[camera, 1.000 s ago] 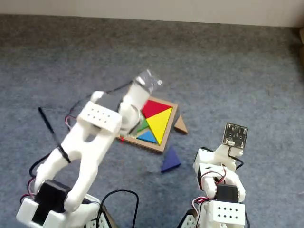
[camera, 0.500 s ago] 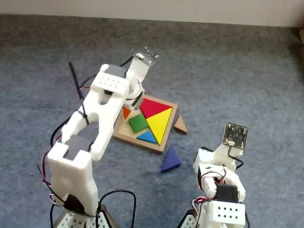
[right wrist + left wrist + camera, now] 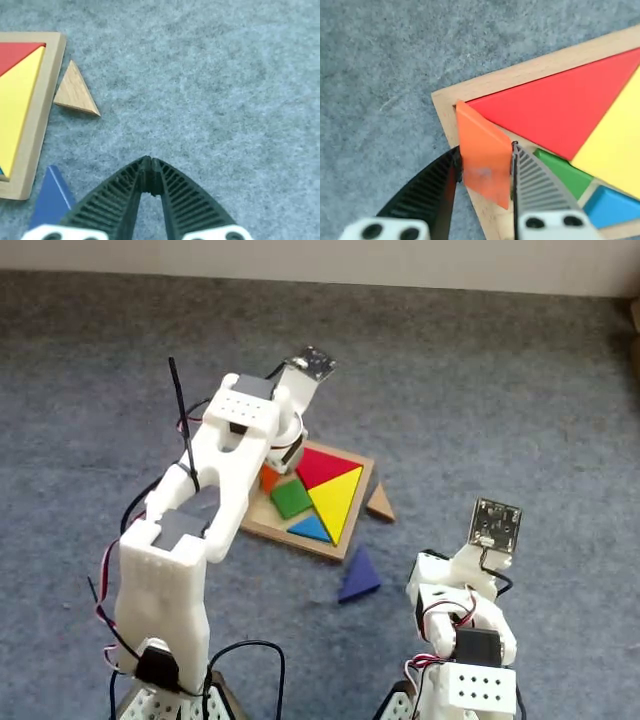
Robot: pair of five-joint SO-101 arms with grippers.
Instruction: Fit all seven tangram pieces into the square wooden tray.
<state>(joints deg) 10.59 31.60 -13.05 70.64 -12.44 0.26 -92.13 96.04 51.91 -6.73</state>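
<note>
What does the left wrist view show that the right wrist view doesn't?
Left wrist, not right: the left gripper shut on an orange piece over the tray corner, and a green piece in the tray. Right wrist, not left: the right gripper, fingers shut, a wooden triangle and a dark blue triangle on the carpet. Both: the tray, red piece, yellow piece, carpet.
</note>
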